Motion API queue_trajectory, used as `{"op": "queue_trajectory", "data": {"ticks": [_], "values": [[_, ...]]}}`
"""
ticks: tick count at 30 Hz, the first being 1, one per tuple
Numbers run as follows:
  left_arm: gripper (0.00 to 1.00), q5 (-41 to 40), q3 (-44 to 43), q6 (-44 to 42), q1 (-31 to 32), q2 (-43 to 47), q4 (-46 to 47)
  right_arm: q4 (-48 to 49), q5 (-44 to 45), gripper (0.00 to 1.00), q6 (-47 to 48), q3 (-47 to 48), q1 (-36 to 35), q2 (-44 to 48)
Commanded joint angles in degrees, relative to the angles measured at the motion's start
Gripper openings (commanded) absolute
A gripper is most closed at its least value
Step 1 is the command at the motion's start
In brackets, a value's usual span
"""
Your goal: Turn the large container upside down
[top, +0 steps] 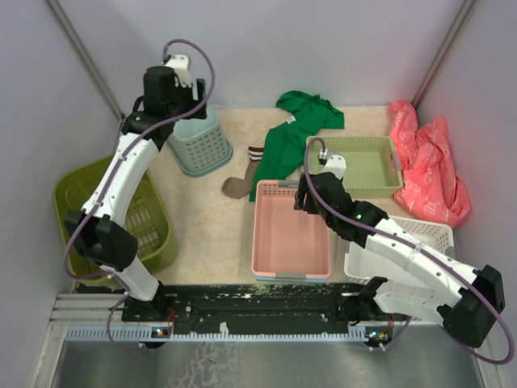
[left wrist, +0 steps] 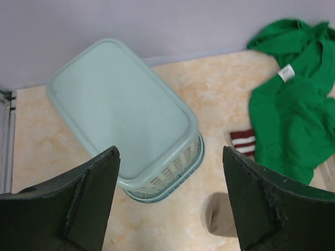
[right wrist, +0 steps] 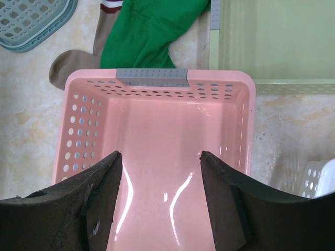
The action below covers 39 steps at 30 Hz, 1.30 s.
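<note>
olive-green plastic, slotted along its sides and base: a bin sits at the far left edge of the tabletop (top: 210, 234), close to the left wall, its mouth facing up and nothing showing inside it. the left arm's white link crosses above its right half. the left pincer (left wrist: 170, 154) is well apart from it, hanging over the back left corner, right above the large container, a teal basket (left wrist: 125, 120) that stands upside down with its smooth base on top. its fingers are spread wide with nothing between them, and they touch nothing. to the right of the teal basket lie a green garment (top: 295, 133) and a brown sock (top: 238, 186) with a striped cuff. the right pincer (right wrist: 160, 157) hovers over a pink tray (right wrist: 78, 130) in the middle of the tabletop, its fingers moderately apart and empty above the tray's bare floor. behind the pink tray sits a pale green tray (top: 363, 166). to that tray's right lies a crumpled red bag (top: 428, 162), and nearer the arms a white basket (top: 432, 234) sits under the right arm.
</note>
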<state>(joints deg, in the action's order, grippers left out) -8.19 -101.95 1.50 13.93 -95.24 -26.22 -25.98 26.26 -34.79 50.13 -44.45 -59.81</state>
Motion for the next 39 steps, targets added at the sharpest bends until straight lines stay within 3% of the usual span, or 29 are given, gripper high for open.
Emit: {"op": "queue_trajectory", "data": {"ticks": [1, 5, 15, 27, 35, 39], "values": [[0.86, -1.4, 2.9, -9.3, 3.4, -2.8, 1.7, 2.9, -0.2, 0.62, -0.4, 0.6, 0.3, -0.2], [0.82, -0.7, 4.0, -13.4, 5.8, -5.4, 3.7, 2.5, 0.2, 0.62, -0.4, 0.5, 0.3, 0.2], [0.72, 0.5, 1.4, -10.7, 6.1, -14.1, 6.9, 2.5, 0.2, 0.62, 0.2, 1.5, 0.3, -1.1], [0.36, -5.7, 1.4, -4.1, 6.3, -18.7, 8.6, 1.9, 1.0, 0.62, 0.4, 1.2, 0.3, -0.4], [0.0, -11.0, -1.7, 0.6, 6.5, -21.7, 8.5, 2.1, 0.9, 0.62, 0.2, 0.9, 0.3, -0.5], [0.0, -14.3, -5.6, 3.6, 6.4, -24.9, 7.0, 1.7, 1.4, 0.62, 0.1, 0.5, 0.3, 0.3]]}}
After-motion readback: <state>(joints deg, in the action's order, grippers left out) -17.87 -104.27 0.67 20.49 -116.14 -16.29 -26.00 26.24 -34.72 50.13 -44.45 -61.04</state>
